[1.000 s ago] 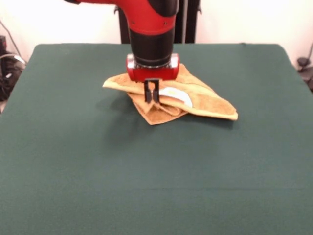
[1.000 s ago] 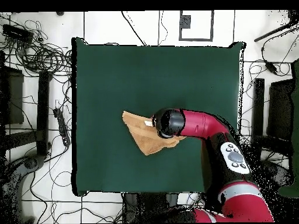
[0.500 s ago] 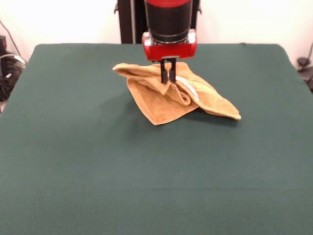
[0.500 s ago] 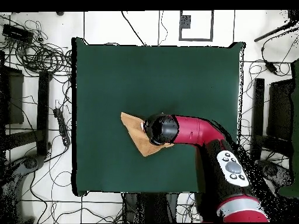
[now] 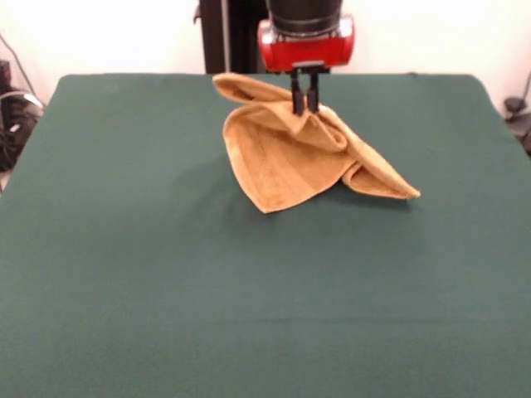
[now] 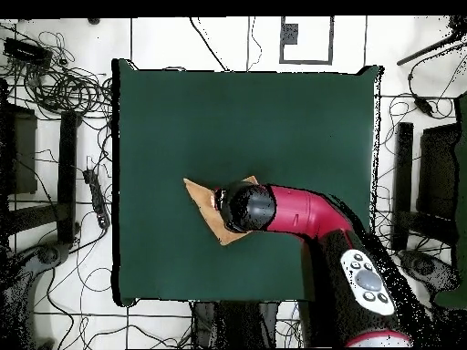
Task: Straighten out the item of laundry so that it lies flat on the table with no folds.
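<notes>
The orange-tan terry towel [image 5: 286, 157] is pinched at a fold near its middle and lifted into a tent shape above the dark green table [image 5: 166, 290]. Its lower corners still rest on the cloth, one at the front and one at the right. My gripper [image 5: 304, 104] is shut on the raised fold, in the far middle of the table. In the overhead view the arm covers the gripper, and only the towel's left part [image 6: 202, 200] shows. The label is hidden.
Cables and dark equipment [image 6: 55, 82] lie on the floor around the table. My pedestal [image 5: 224, 37] stands behind the table's far edge.
My gripper has risen and moved right in the front view, pulling the towel's fold up with it. The towel has gone from a low heap to a raised tent.
</notes>
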You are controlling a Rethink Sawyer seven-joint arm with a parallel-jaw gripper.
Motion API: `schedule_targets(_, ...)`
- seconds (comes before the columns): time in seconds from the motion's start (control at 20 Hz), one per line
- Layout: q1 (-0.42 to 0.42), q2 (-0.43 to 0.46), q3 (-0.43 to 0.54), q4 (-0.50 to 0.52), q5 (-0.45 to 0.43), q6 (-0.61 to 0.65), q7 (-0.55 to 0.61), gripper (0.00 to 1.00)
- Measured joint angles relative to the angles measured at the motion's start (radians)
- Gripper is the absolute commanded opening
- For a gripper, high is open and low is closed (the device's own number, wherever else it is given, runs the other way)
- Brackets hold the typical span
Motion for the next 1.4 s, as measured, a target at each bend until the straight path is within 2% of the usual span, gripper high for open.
schedule_targets(0.4, -0.108, -0.054, 0.068, 0.063, 0.114, 0.011, 0.000, 0.00)
schedule_targets(0.65, -0.235, -0.058, 0.132, 0.066, 0.199, 0.089, 0.000, 0.00)
schedule_targets(0.85, -0.291, -0.052, 0.156, 0.051, 0.230, 0.165, 0.000, 0.00)
schedule_targets(1.1, -0.327, -0.017, 0.172, -0.002, 0.288, 0.265, 0.000, 0.00)
schedule_targets(1.4, -0.329, 0.042, 0.199, -0.076, 0.383, 0.318, 0.000, 0.00)
